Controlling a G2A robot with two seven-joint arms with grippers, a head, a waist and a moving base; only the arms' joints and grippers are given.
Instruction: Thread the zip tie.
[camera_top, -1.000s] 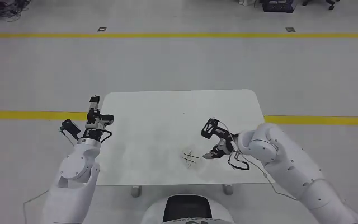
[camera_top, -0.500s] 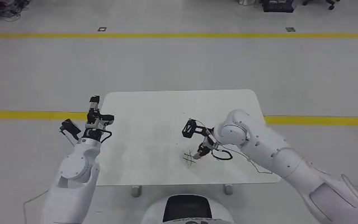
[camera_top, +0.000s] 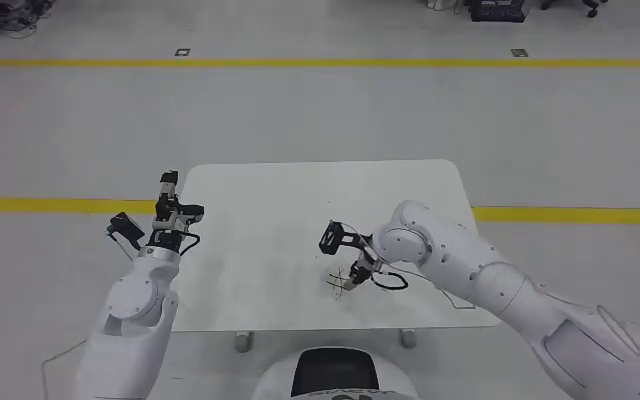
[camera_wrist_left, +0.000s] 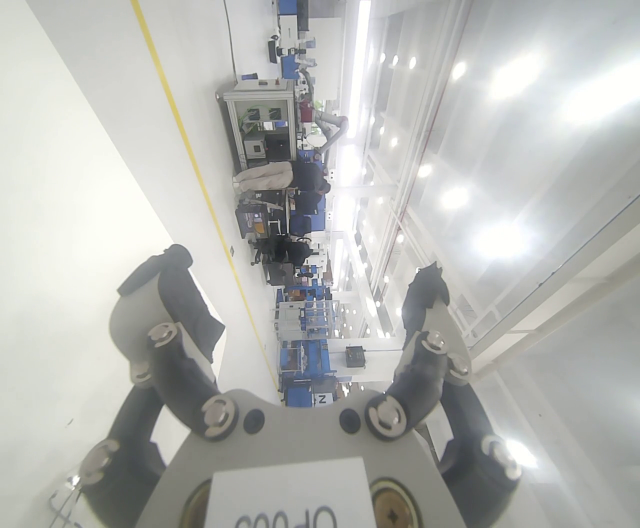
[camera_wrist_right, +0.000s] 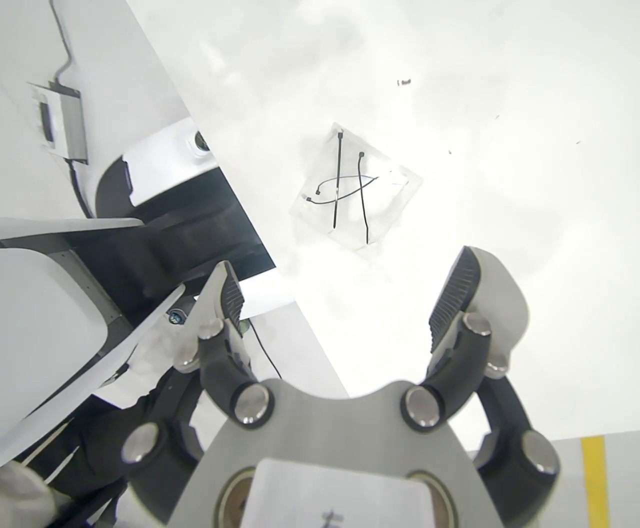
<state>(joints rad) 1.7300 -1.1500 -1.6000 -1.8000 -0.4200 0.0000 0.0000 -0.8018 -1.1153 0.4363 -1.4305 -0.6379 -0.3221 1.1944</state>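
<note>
Near the table's (camera_top: 300, 200) front edge, black zip ties (camera_wrist_right: 350, 192) lie crossed on a clear square patch (camera_wrist_right: 390, 200). The right gripper (camera_wrist_right: 345, 265) hangs above them, fingers apart. Farther back, at the table's left edge, the left gripper (camera_wrist_left: 300, 262) is spread wide too.

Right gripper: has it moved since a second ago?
Yes. The right gripper moved inward from the white table's edge, lowering toward the black zip ties.

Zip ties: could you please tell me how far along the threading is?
Nothing looks done: the zip ties lie loose and crossed in a clear tray. The right hand hangs open near them, empty; the left hand is open, far off. Grasping and threading remain.
</note>
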